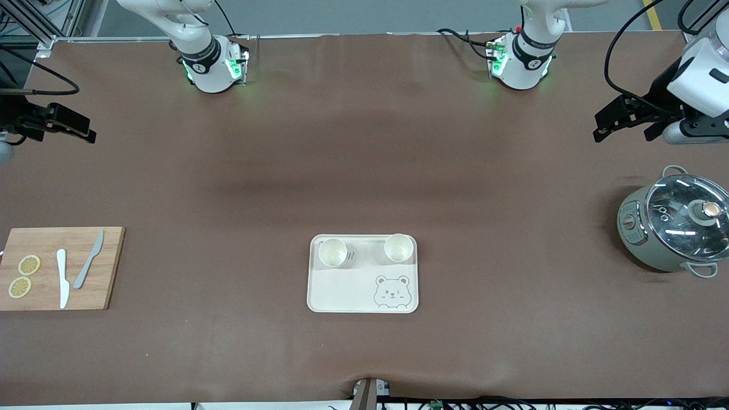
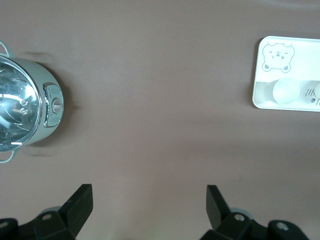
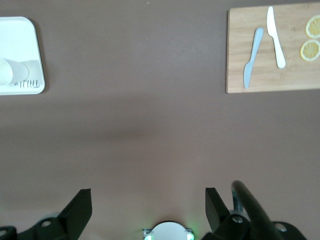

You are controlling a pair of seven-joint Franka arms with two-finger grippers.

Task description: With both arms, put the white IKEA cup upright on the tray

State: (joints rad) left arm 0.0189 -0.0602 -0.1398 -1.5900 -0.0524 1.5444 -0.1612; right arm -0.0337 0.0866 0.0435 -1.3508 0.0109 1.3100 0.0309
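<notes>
Two white cups [image 1: 333, 252] [image 1: 398, 247] upright on the tray [image 1: 363, 290], above the bear face. Only one whole cup in left wrist view. Left gripper [image 2: 150, 197] beside the pot [image 1: 672, 228], right gripper [image 3: 148, 200] near the cutting board [image 1: 57, 267]: jaws wide, empty, over bare desk [image 1: 364, 142].

Brown tabletop [image 1: 364, 171]. Cream tray [image 1: 342, 293] with a grey cartoon bear face [image 1: 391, 291] and grey lettering; two white cups [image 1: 333, 252] [image 1: 398, 247]. Light wooden cutting board [image 1: 105, 267] carrying yellow lemon slices [image 1: 29, 265], a white knife [image 1: 62, 278] and a grey knife [image 1: 88, 261]. Pale grey-green pot [image 1: 638, 228] with a shiny lid [image 1: 683, 219]. Black left pincer [image 2: 150, 207] and black right pincer [image 3: 148, 207]
</notes>
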